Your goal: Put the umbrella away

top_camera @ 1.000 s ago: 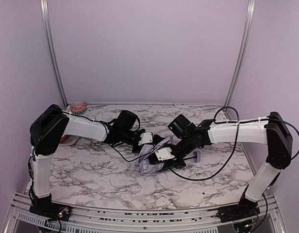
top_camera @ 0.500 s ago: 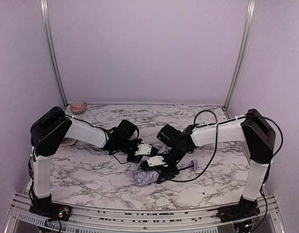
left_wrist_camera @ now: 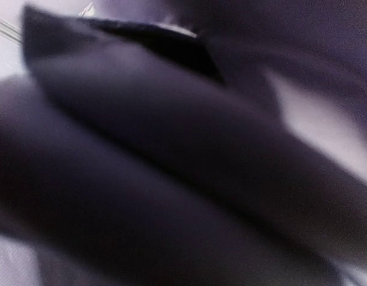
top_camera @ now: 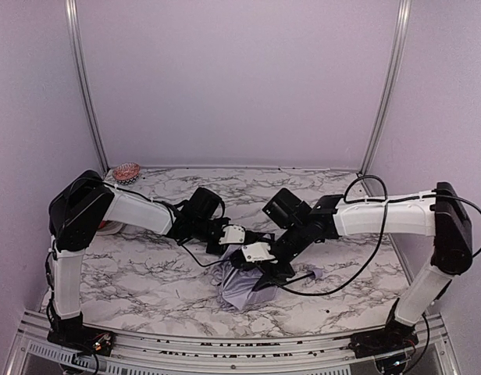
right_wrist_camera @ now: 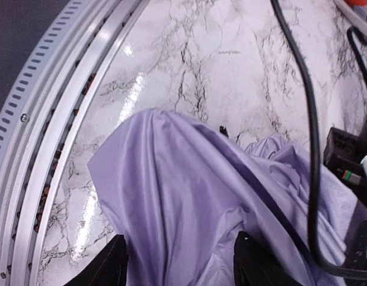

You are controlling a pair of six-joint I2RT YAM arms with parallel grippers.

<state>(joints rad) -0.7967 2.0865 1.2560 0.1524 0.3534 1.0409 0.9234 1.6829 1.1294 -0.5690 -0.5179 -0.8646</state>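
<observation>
At the near middle of the worktop [top_camera: 147, 273] the umbrella [top_camera: 242, 287] sits crumpled. It looks light, and its fabric limp and slippery. The right tool [right_wrist_camera: 186, 262] is open over tented lavender cloth; the left tool [top_camera: 234, 234] I cannot tell. The stiff handle [top_camera: 315, 273] likely offers a firmer hold.

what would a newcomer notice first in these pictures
The lavender umbrella lies at the near centre of the table, with the left gripper and right gripper meeting over it. Its fabric fills the right wrist view; the left wrist view is dark blur. A red bowl sits in the far left corner.
</observation>
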